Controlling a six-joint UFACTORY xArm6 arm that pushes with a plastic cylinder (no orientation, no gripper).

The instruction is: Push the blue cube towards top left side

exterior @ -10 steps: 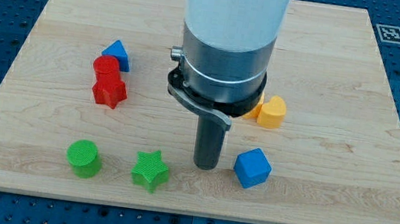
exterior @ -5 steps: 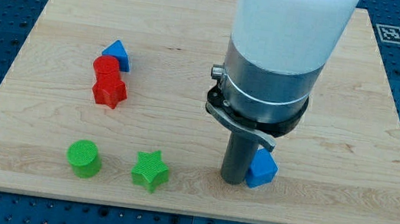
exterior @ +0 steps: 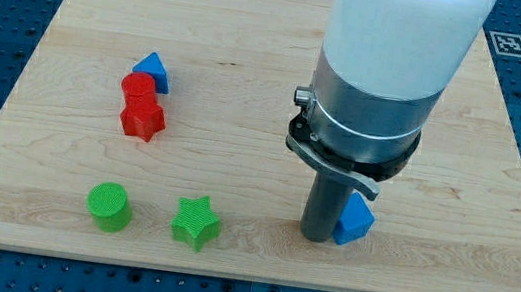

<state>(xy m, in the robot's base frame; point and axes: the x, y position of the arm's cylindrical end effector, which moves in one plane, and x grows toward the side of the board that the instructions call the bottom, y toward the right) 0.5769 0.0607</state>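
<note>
Blocks on the wooden board (exterior: 51,48), by colour and shape, as visible in the camera view:

- Blue: two. One blue cube (exterior: 356,220) at lower right of centre, partly hidden; one blue triangular block (exterior: 154,69) at upper left.
- Red: two, stacked close at left of centre. One red cylinder (exterior: 136,87); one red star-like block (exterior: 142,117) just below it, shape not fully clear.
- Green: two, at lower left. One green cylinder (exterior: 108,206); one green star (exterior: 196,222).

Visible blocks in total: six.

Rod: one, with my tip (exterior: 318,236) at lower right of centre.

Board: one.
</note>
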